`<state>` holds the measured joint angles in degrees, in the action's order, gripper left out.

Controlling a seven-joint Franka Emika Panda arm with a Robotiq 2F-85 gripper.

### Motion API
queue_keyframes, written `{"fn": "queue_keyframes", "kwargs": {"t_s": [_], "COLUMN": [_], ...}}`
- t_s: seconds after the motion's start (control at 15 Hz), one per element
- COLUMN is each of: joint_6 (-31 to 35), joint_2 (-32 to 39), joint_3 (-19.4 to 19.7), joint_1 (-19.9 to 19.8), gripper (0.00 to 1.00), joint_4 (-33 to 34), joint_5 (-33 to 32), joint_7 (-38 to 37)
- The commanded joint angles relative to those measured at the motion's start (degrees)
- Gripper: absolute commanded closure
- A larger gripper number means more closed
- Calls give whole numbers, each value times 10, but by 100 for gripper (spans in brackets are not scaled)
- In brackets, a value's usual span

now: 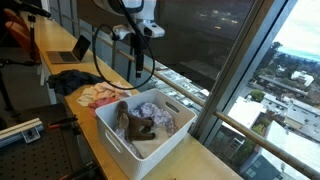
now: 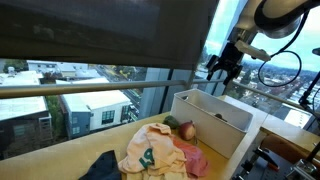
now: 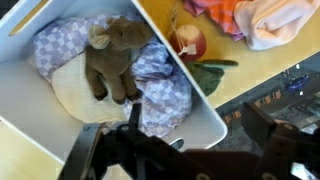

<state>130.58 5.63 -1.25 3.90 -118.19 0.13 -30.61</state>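
Brown and fuzzy, the soft toy animal (image 3: 112, 60) lies in the white plastic box (image 3: 35, 120) on a purple checked cloth (image 3: 165, 95) and a cream cloth (image 3: 72, 95). The jaws hang above it, wide open, holding nothing. Beside the box, on the wooden bench (image 3: 250, 75), sit a round red toy (image 3: 188, 42) and a heap of pink and white clothes (image 3: 255, 18).

Strong daylight from the window (image 1: 250, 70) behind the white bin (image 1: 118, 138); sky beyond it blown out. Soft shadows inside bin. Wrist view slightly blurred, dark gripper (image 3: 175, 145) over bin out of focus. Low-res everywhere.
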Motion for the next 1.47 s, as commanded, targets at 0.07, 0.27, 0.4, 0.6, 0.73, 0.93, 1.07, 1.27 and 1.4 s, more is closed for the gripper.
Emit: {"fn": "queue_keyframes", "kwargs": {"t_s": [0.07,0.27,0.4,0.6,0.73,0.93,1.07,1.27,1.4], "joint_6": [4,-1,-5,-13,-25,-37,-43,-48,-45], "joint_2": [34,75,106,163,199,249,278,312,331], "joint_3": [-44,-70,-79,-80,-73,-66,-60,-53,-49], "joint_1": [52,92,115,152,173,193,199,200,198], "gripper": [0,0,0,0,0,0,0,0,0], "joint_4": [19,44,66,110,146,193,214,230,233], "joint_5": [2,-7,-11,-31,-48,-62,-64,-57,-51], "joint_7": [-42,-74,-88,-108,-117,-118,-114,-108,-106]}}
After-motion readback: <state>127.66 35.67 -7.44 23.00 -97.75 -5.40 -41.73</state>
